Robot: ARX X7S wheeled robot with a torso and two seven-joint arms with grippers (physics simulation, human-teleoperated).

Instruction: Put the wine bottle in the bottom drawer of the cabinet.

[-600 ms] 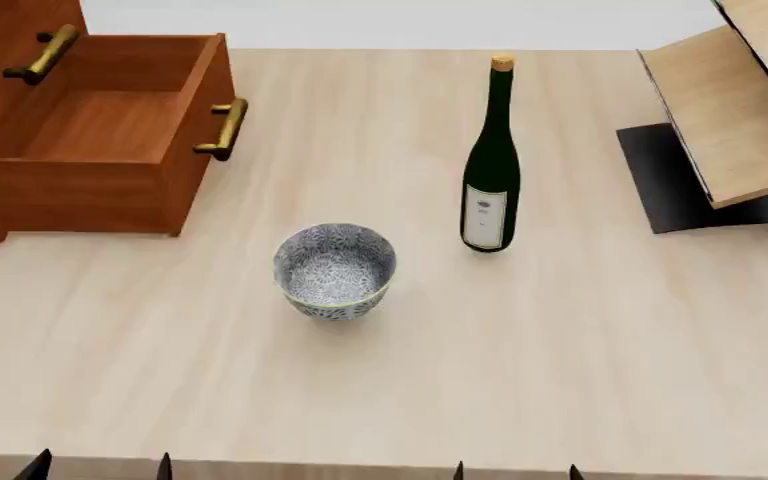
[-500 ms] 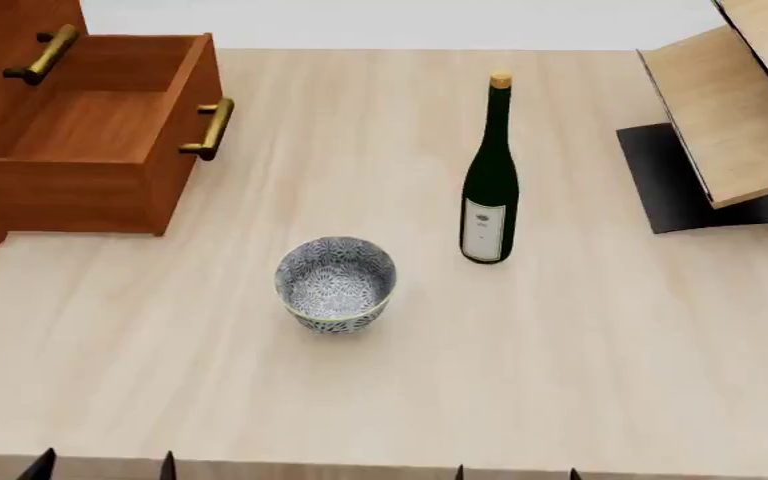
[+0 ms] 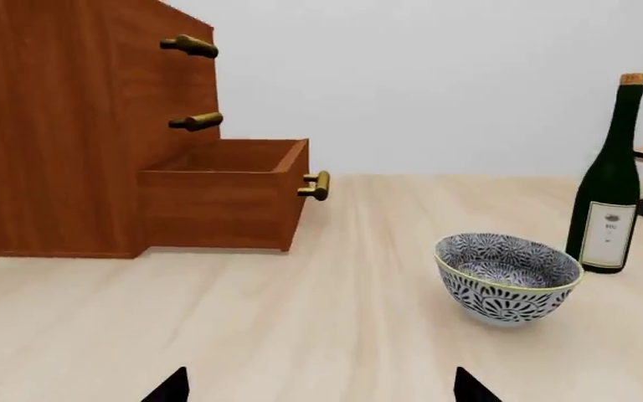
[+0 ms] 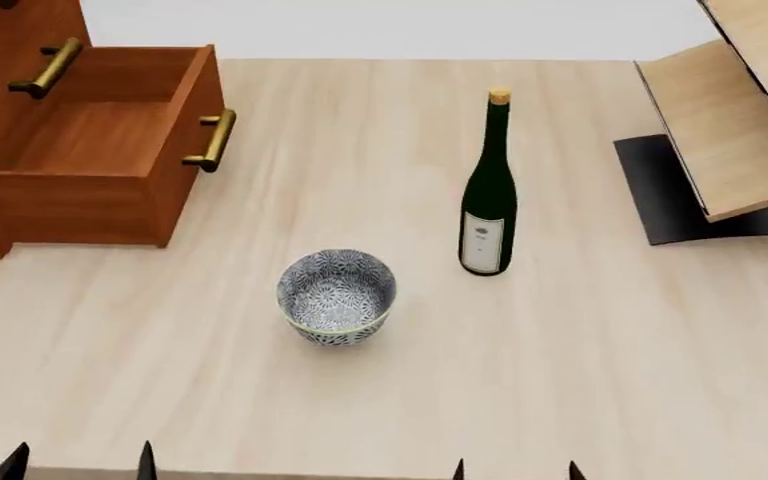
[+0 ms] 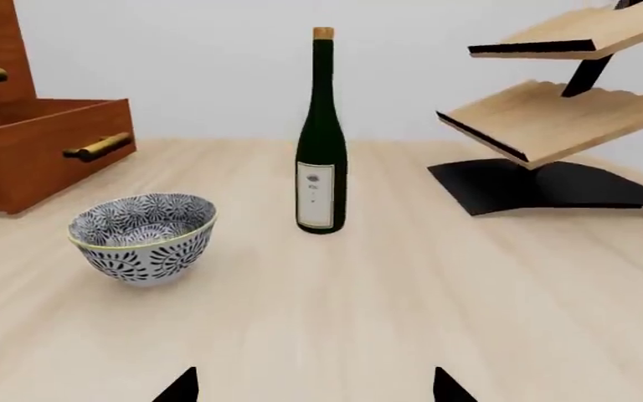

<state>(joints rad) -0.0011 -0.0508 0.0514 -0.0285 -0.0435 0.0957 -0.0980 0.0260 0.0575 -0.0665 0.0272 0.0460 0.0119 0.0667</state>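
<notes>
Wine bottle stands upright, prob. heavy, slick, breakable glass, so grab mid-body w/ right gripper, which, like left gripper, is spread wide, empty.

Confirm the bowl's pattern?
Dense dark blue leaf-like motifs on white, inside and out, on the bowl; clearest in the left wrist view.
</notes>
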